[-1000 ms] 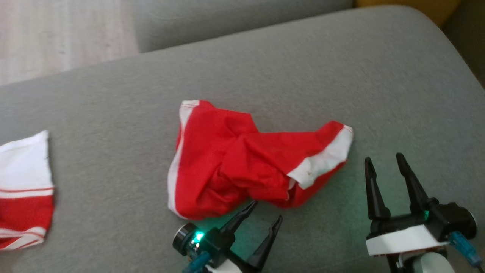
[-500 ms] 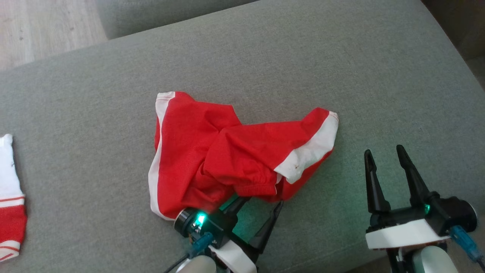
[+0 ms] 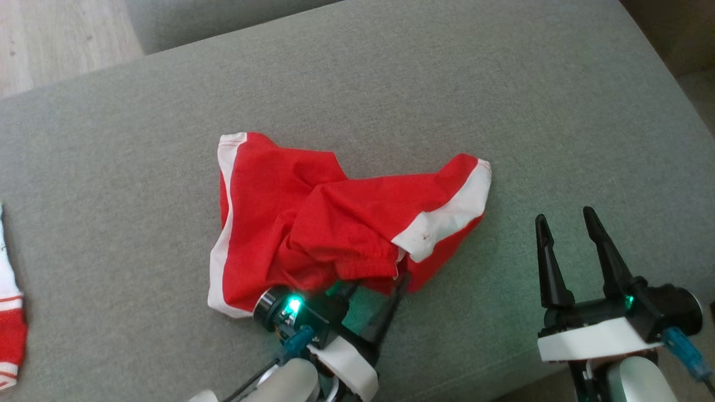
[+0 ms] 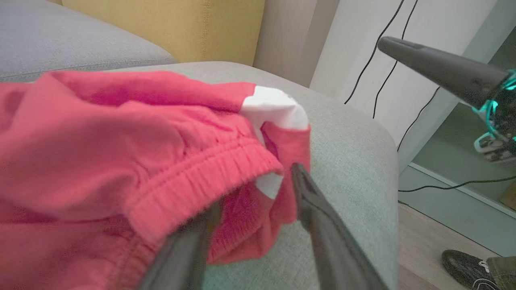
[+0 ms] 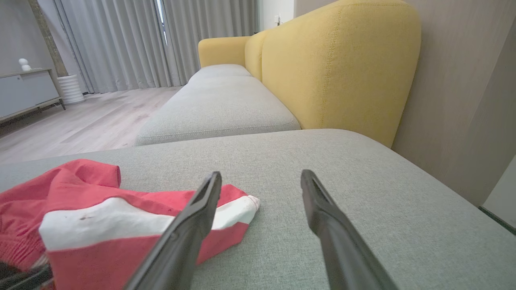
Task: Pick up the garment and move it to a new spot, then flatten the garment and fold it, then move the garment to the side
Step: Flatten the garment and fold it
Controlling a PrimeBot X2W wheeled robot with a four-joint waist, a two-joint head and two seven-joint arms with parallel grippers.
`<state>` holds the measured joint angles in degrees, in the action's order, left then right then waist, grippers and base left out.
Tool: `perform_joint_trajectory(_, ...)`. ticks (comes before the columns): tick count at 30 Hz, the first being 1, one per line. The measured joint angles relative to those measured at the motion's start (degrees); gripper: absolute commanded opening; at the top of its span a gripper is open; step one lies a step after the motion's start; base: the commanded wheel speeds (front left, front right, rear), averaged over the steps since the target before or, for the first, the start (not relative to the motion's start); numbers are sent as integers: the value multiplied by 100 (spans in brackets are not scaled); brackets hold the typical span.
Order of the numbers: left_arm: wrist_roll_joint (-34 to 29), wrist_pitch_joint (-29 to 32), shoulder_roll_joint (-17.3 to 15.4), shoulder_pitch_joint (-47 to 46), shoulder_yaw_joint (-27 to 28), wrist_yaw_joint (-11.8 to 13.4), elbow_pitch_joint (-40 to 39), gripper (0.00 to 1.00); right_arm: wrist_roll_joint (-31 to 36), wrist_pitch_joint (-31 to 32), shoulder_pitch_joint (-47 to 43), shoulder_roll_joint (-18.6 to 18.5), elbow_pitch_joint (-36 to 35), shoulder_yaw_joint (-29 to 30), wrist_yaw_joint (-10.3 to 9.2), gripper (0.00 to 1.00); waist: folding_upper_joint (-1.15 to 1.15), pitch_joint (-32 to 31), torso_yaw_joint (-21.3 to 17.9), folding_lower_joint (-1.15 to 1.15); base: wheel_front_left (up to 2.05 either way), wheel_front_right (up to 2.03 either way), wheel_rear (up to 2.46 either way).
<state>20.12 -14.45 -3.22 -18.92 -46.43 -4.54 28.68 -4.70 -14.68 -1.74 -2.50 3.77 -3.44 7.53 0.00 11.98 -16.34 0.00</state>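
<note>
On cushion point(image 3: 503, 111), left claw point(image 3: 371, 283) spread astride garment point(image 3: 313, 223) waistband, right claw point(image 3: 563, 214) spread, empty

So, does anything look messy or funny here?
Yes. The red shorts lie crumpled in a heap on the grey cushion instead of flat. Their white band has a small brownish spot, which looks like a stain.

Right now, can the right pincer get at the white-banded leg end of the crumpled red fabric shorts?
Probably yes. The right pincer stands open beside the crumpled red fabric shorts, their white band just to its left on the grey sofa cushion, with nothing between them.
</note>
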Motion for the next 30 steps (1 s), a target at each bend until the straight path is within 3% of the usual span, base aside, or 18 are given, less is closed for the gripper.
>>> perform_joint_trajectory(1,0,0,0,-16,0,1,9,0,0,0,3,0,0,-3,0,100,0,10,-10,0,0,0,0)
perform_joint_trajectory(9,96,0,0,-209,42,-14,80,0,-5,0,2,0,1,5,0,100,0,-94,-36,0,0,0,0)
perform_joint_trajectory(13,163,1,1,-476,13,-162,-144,0,-48,0,-5,-1,7,19,0,100,0,-279,4,0,0,0,0)
perform_joint_trajectory(18,256,0,1,-1816,-193,-260,-192,0,-176,0,-24,-1,38,-8,0,100,0,-585,72,0,0,0,0)
perform_joint_trajectory(21,769,14,-22,-2824,-609,-277,-252,0,-232,0,-67,-1,42,-11,0,100,0,-768,135,-1,0,0,0)
perform_joint_trajectory(25,1737,272,-371,-3780,-956,-304,-600,0,-257,0,-261,-1,42,5,0,100,0,-959,273,-1,0,0,0)
perform_joint_trajectory(26,1737,272,-371,-3780,-956,-304,-600,0,-257,0,-261,-1,42,5,0,100,0,-959,273,-1,0,0,0)
perform_joint_trajectory(30,2614,714,-1037,-3772,-1355,-304,-994,0,-299,0,-388,-1,35,108,0,100,0,-1052,508,-1,0,0,0)
